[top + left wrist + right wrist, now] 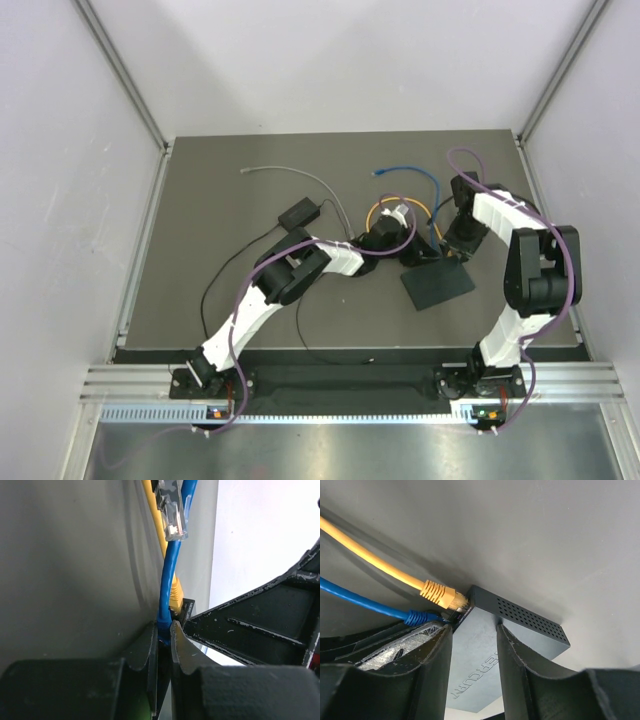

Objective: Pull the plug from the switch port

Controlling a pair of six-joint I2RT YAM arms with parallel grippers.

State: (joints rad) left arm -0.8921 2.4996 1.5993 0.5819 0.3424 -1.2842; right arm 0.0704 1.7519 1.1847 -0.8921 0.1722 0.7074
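The switch (440, 288) is a flat matte black box right of centre; in the right wrist view (480, 665) its top reads MERCURY. A blue plug (422, 616) and a yellow plug (440, 594) sit side by side in ports on its far face. My left gripper (164, 630) is shut on the blue plug's boot (165, 622), right at the box; from above it (410, 252) is at the box's far edge. My right gripper (472, 637) is partly open, with its fingertips (507, 640) resting on the box top; from above it (452, 250) is at the box's far edge.
The blue cable's (400, 175) free clear plug (170, 510) lies on the table well beyond the box. The yellow cable (385, 205) loops behind the grippers. A small black block (298, 212) with a thin cord and a grey cable (275, 172) lie to the left.
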